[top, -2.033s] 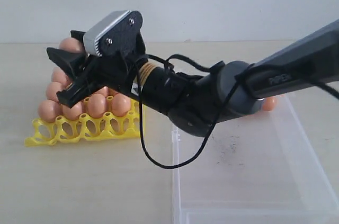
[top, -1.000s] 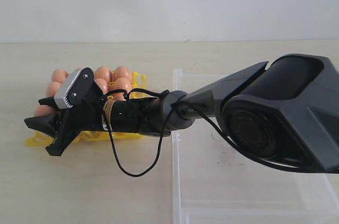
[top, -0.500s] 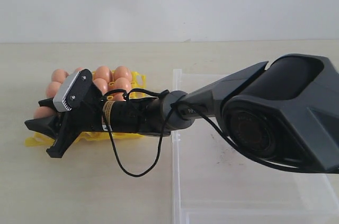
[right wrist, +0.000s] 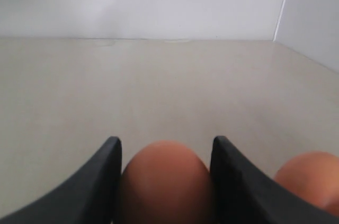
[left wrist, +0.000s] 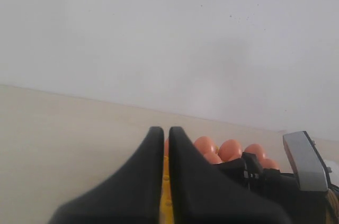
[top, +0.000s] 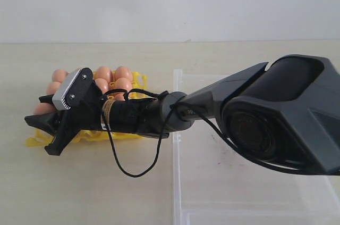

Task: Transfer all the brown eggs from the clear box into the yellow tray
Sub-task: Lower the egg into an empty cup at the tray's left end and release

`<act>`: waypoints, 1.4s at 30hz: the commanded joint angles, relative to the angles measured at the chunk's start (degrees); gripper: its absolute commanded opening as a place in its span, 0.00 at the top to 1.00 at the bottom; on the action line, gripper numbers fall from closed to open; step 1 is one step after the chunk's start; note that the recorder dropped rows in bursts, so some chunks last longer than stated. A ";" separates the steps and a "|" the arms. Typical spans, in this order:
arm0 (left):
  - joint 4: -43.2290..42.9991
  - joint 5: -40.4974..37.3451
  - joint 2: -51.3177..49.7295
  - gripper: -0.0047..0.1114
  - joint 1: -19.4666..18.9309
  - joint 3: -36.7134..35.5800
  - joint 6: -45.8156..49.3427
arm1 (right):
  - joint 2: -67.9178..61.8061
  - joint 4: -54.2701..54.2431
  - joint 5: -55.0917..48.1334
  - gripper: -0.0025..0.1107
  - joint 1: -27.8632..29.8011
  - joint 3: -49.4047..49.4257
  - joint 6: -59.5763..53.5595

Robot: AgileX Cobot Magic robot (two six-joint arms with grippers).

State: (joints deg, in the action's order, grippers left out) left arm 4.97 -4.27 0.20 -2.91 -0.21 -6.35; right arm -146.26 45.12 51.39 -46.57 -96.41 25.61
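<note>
My right gripper (right wrist: 166, 142) is shut on a brown egg (right wrist: 165, 181) that fills the gap between its fingers. In the exterior view this gripper (top: 41, 135) lies low at the near left corner of the yellow tray (top: 139, 80), its arm reaching across from the right. Several brown eggs (top: 122, 73) sit in the tray's far cups. Another egg (right wrist: 310, 179) shows beside the held one. The clear box (top: 255, 193) lies at the right, partly hidden by the arm. My left gripper (left wrist: 165, 128) is shut and empty, facing the tray (left wrist: 165, 181) and its eggs (left wrist: 230, 149).
The right arm's large dark elbow (top: 276, 118) fills the right of the exterior view above the box. A loose black cable (top: 135, 169) hangs from the wrist down to the tabletop. The right wrist's camera housing (left wrist: 304, 160) shows in the left wrist view.
Two seconds ago the right gripper hung raised over the tray. It has since come down low to the tray's near left corner. Over the last second it has hardly moved.
</note>
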 commanded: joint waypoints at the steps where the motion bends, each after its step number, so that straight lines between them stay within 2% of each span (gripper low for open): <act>1: 0.03 0.32 -0.20 0.93 0.22 0.21 -0.07 | 0.27 -1.06 -2.50 0.97 0.16 -0.24 -0.68; 4: 0.03 0.32 -0.20 0.93 0.22 0.21 -0.07 | 0.27 -1.06 -3.25 0.91 0.16 -0.24 -0.68; 11: 0.03 0.32 -0.20 0.93 0.22 0.21 -0.07 | 0.27 -3.05 -3.25 0.66 0.16 -0.24 -0.68; 13: 0.03 0.32 -0.20 0.93 0.22 0.21 -0.07 | 0.27 -3.65 -3.25 0.63 0.16 -0.24 -0.68; 35: 0.03 0.32 -0.20 0.93 0.22 0.21 -0.07 | -0.11 -3.81 -6.84 0.63 0.16 -0.24 -0.68; 42: 0.03 0.32 -0.20 0.93 0.22 0.21 -0.07 | -0.24 -4.09 -6.98 0.53 0.16 -0.24 -0.21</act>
State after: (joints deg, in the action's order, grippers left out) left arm 4.97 -4.27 0.20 -2.91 -0.21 -6.35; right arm -146.26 41.78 46.05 -46.79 -96.50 24.70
